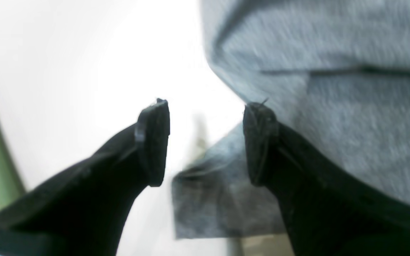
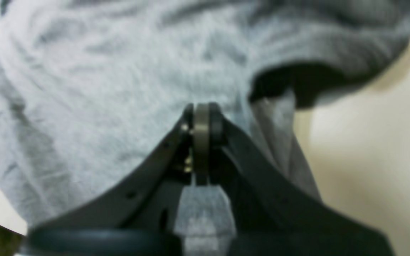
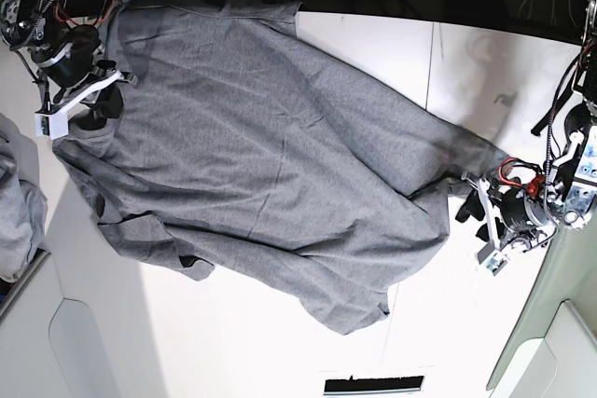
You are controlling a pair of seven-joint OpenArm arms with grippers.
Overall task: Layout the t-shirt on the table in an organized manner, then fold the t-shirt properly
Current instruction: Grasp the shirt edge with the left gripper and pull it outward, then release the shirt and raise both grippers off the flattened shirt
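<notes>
- L wrist view: L gripper w/ black ribbed fingertips [image 1: 206, 142] spread apart, nothing gripped; right-hand finger over edge of the large plain heather-grey cotton t-shirt [image 1: 361, 142], other over bare white. Prob. placed there to pinch the edge & pull it flat.
- R wrist view: R gripper, black too [image 2: 203, 142], tips together over the shirt; can't tell if any cloth is pinched. Maybe there to pin the fabric while L tugs.
- Base view: shirt lies across broad flat white tabletop [image 3: 252, 342], mid to far side, creased, near edge ragged, not folded; laying-out looks like the step in hand. L gripper at its right edge, R gripper at far left part.
- Smaller bunched grey cloth heap [image 3: 17, 216] at left edge, apart from shirt, prob. set aside. No containers seen.
</notes>
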